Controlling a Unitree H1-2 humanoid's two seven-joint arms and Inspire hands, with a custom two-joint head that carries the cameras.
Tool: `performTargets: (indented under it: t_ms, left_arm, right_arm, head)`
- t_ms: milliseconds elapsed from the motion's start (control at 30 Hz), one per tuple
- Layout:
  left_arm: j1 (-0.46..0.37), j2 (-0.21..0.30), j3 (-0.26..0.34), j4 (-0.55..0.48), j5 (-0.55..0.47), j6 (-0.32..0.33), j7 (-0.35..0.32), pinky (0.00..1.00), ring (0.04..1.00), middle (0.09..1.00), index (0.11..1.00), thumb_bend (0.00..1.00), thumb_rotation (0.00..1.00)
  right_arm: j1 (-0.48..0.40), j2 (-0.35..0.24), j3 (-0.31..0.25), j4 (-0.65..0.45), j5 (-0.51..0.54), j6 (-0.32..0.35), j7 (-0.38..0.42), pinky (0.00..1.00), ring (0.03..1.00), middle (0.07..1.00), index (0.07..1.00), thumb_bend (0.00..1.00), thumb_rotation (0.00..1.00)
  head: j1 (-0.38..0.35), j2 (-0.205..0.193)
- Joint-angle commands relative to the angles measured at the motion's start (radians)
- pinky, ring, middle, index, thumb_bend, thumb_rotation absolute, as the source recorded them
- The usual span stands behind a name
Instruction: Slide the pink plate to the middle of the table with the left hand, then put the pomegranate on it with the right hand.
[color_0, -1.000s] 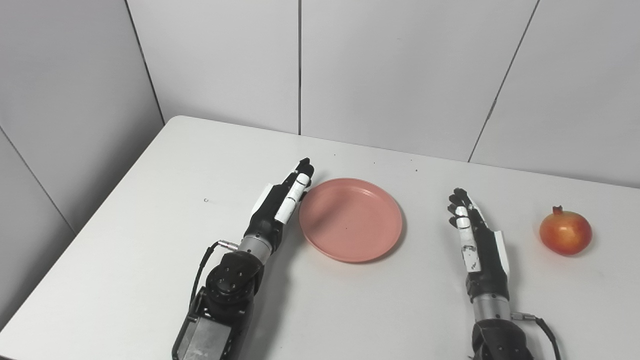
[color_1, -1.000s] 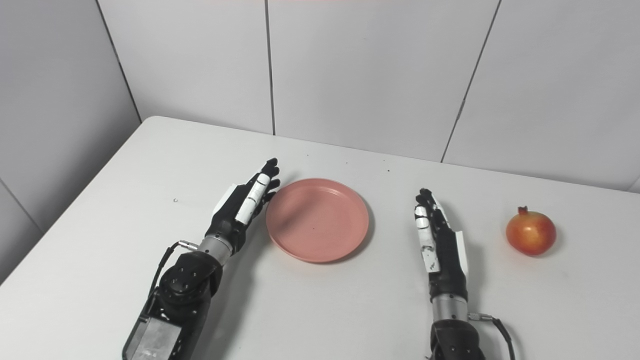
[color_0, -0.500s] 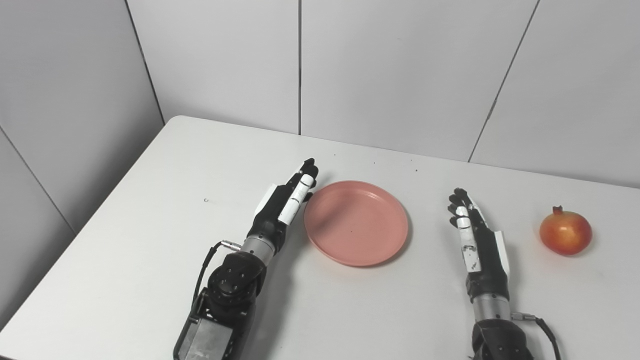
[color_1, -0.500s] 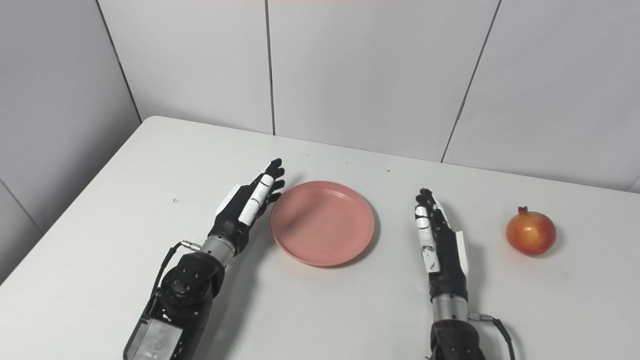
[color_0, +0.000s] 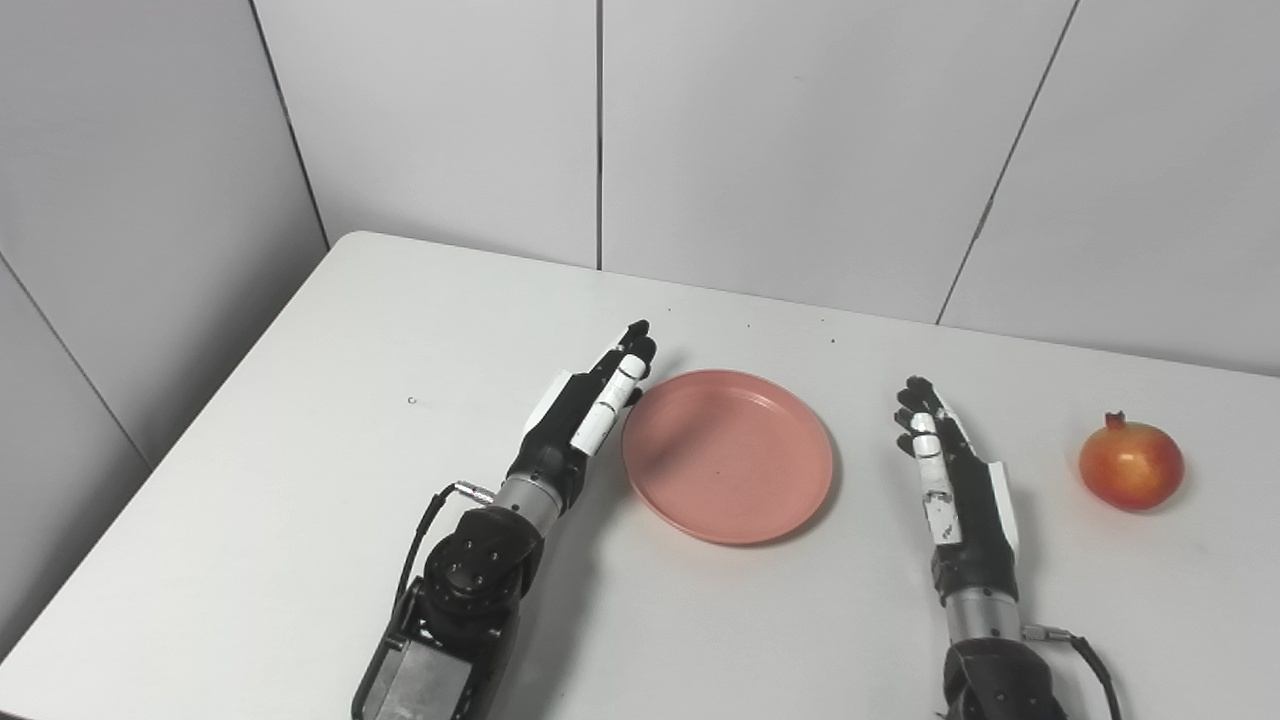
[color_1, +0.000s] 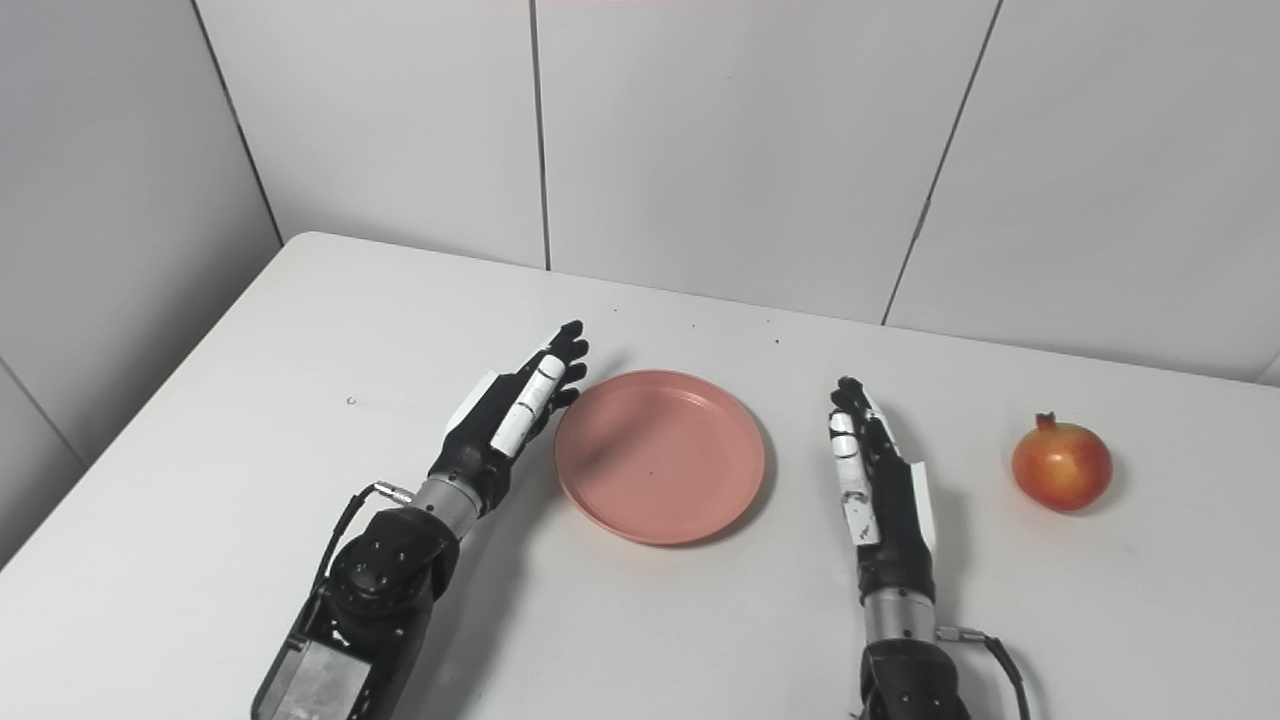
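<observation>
Half done at most: the open left hand (color_0: 585, 415) pushes the plate (color_0: 728, 455) centreward, while the pomegranate (color_0: 1131, 465) waits untouched beside the open right hand (color_0: 950, 480).

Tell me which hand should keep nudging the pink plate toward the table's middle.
Left. The left hand is open, flat against the left rim of the pink plate, placed to push. The right hand is open beside the plate's other side, apart from it, with the pomegranate farther right.
</observation>
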Motion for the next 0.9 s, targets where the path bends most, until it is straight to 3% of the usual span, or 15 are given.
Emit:
performTargets:
  t_ms: [0, 400, 867]
  left_arm:
    - [-0.016, -0.009, -0.004, -0.025, 0.007, -0.022, -0.001, 0.93, 0.953, 0.966, 0.983, 0.70, 1.00]
    - [-0.016, -0.017, -0.015, -0.026, 0.010, -0.022, -0.001, 0.93, 0.947, 0.961, 0.983, 0.69, 1.00]
    - [-0.016, -0.020, -0.027, -0.027, 0.034, 0.004, -0.004, 0.94, 0.955, 0.967, 0.977, 0.70, 1.00]
  right_arm:
    - [0.009, 0.007, 0.002, 0.003, 0.005, -0.013, -0.009, 0.89, 0.885, 0.887, 0.891, 0.43, 1.00]
    - [0.006, 0.009, 0.002, 0.004, 0.007, -0.019, -0.009, 0.88, 0.879, 0.879, 0.887, 0.40, 0.99]
    - [0.008, 0.013, 0.002, -0.001, 0.003, -0.007, -0.013, 0.88, 0.884, 0.883, 0.887, 0.43, 0.99]
  head:
    - [0.000, -0.001]
    - [-0.001, 0.000]
    - [0.003, -0.001]
